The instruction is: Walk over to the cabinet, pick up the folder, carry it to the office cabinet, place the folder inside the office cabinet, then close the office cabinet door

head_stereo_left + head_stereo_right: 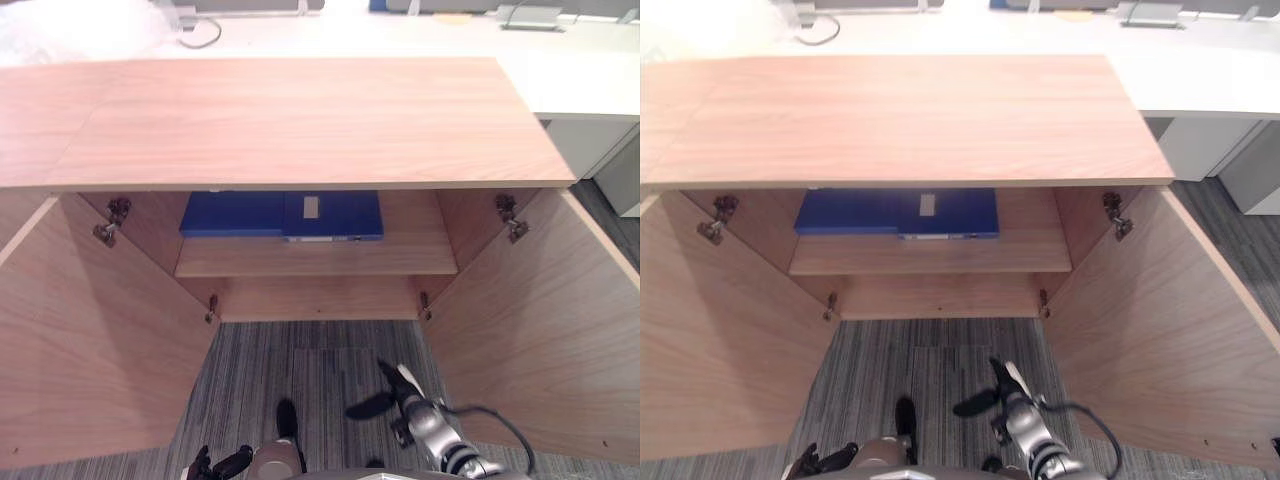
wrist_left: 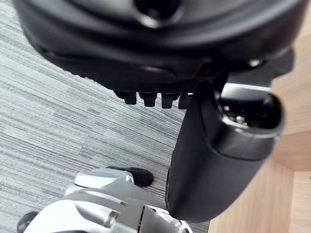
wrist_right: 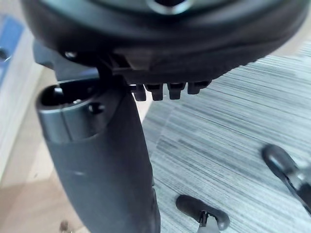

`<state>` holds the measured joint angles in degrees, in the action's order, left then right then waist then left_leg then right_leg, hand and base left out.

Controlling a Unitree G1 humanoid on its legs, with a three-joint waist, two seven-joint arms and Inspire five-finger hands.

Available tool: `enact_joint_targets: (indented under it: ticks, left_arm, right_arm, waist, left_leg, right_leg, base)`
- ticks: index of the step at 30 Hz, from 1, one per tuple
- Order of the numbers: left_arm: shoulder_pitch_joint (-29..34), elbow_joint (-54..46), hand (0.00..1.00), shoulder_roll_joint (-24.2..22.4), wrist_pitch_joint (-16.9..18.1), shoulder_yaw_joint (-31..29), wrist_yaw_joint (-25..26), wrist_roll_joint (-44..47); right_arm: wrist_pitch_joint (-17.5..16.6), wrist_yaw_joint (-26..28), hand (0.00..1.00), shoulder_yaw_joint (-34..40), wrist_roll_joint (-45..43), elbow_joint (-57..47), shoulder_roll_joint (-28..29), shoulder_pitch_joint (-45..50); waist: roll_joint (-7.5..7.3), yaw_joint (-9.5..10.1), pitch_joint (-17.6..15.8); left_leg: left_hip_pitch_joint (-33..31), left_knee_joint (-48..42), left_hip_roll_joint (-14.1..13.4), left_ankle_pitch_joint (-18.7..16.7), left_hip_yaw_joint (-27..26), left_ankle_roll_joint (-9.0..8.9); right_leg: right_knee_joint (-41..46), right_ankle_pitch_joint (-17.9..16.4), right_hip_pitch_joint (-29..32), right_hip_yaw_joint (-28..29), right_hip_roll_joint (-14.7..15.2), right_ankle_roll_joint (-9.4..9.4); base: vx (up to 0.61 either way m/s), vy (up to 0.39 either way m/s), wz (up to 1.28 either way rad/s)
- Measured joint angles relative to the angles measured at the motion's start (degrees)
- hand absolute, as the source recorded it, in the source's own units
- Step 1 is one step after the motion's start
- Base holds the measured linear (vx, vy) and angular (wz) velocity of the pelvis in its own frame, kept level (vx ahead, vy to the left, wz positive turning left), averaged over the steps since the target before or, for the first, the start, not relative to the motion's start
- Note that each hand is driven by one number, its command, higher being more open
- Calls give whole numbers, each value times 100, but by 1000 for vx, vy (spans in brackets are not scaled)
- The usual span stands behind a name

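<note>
Folder [image 1: 281, 215] lies flat, long axis sideways.

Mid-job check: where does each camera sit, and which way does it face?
Left eye view: on the head, looking down into the open cabinet at the blue folder on its shelf; right hand and left hand low over the carpet.
Right eye view: beside it, same scene, slightly offset.
Left wrist view: on the left wrist, along the open left hand at carpet and a wooden panel.
Right wrist view: on the right wrist, along the open right hand at carpet; shares the folder's edge with the head views.
</note>
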<state>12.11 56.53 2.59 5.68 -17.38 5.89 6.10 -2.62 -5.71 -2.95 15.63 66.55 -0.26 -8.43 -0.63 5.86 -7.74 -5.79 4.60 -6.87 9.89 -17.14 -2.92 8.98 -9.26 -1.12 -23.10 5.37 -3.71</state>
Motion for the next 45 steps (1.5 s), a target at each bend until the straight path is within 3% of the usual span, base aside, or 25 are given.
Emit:
enact_joint_targets:
  ticks: [5,13,15,16,18,20,22,24,25,27,31,35,41,45]
  left_arm:
    - [-183,127,100,34,-31,11,0,-254]
    - [-216,406,100,136,-131,26,-34,-530]
    - [-236,437,100,162,-123,28,-78,-561]
    - [-256,410,100,151,-83,0,-81,-533]
    - [-284,260,100,53,-3,-2,-88,-519]
    - [-380,228,100,47,3,5,-87,-532]
    - [-413,224,100,21,3,26,-87,-546]
    - [-465,223,100,40,-3,93,-100,-547]
    - [-474,223,100,55,-14,131,-121,-548]
    - [-463,269,100,48,-30,137,-125,-551]
    - [-445,516,100,161,-83,134,-94,-585]
    - [-453,782,100,272,-146,337,7,-813]
    - [-470,817,100,338,-152,373,49,-1074]
    - [-477,911,100,419,-151,358,56,-1119]
  right_arm:
    - [126,26,100,1564,-797,217,-76,593]
    - [129,127,100,2388,-1424,188,-80,979]
    - [130,153,100,2430,-1593,194,-33,973]
    - [130,193,100,2427,-1596,195,-50,943]
    - [133,179,100,2425,-1661,195,-180,930]
    - [131,163,100,2421,-1804,179,-212,926]
    - [132,164,100,2332,-1802,169,-212,927]
    - [128,166,100,2180,-1803,173,-234,896]
    - [130,171,100,2124,-1803,191,-252,896]
    - [129,175,100,2010,-1802,197,-279,888]
    - [128,179,100,1967,-1871,268,-217,870]
    - [46,179,100,1915,-2493,270,-231,887]
    - [-65,168,100,2142,-3227,232,-229,1169]
    - [-102,123,100,2443,-3534,-3,-139,1325]
  waist:
    - [24,-163,160]
    - [-18,-321,395]
    - [-52,-321,415]
    - [-32,-307,335]
    - [209,-276,213]
    - [288,-275,143]
    - [278,-251,143]
    - [250,-206,129]
    - [245,-157,127]
    - [268,-138,133]
    - [62,-154,207]
    - [40,-303,364]
    - [8,-485,436]
    - [-102,-652,407]
  left_leg:
    - [51,74,133,22,35,8]
    - [232,64,198,-46,47,54]
    - [49,-411,151,-310,36,125]
    - [-282,-1277,-9,-698,45,136]
    - [-727,-2663,-409,-1347,132,150]
    - [-937,-3391,-604,-1467,267,165]
    - [-977,-3613,-669,-1467,328,164]
    - [-939,-3500,-529,-1480,770,141]
    - [-839,-3255,-377,-1535,1347,10]
    - [-597,-2812,-326,-1658,1812,-199]
    - [52,-2026,-223,-1521,1332,-183]
    - [716,-1179,-87,-1226,693,-133]
    - [934,-755,8,-1118,218,-121]
    - [966,-732,65,-1302,-209,-215]
  right_leg:
    - [-190,88,-98,0,73,-36]
    - [-298,70,-322,26,95,-62]
    - [-310,107,-341,69,104,-49]
    - [-332,139,-382,105,70,-39]
    - [-412,145,-596,148,-132,-28]
    - [-476,145,-795,169,-216,-28]
    - [-480,152,-823,282,-223,-20]
    - [-531,211,-768,455,-244,-5]
    - [-574,260,-729,573,-270,5]
    - [-666,357,-697,754,-332,5]
    - [-691,444,-680,1209,-147,-53]
    - [-690,534,-574,1780,19,-106]
    - [-774,707,-270,2395,56,-183]
    - [-767,863,95,3026,35,-247]
  base:
    - [-36,41,-2]
    - [-32,8,3]
    - [9,-25,-7]
    - [3,-50,-14]
    - [10,-30,-15]
    - [1,17,-11]
    - [-1,28,-26]
    - [-6,32,-39]
    - [-2,19,-42]
    - [24,32,-49]
    - [18,66,-61]
    - [15,85,-72]
    - [3,72,-54]
    - [-7,88,-86]
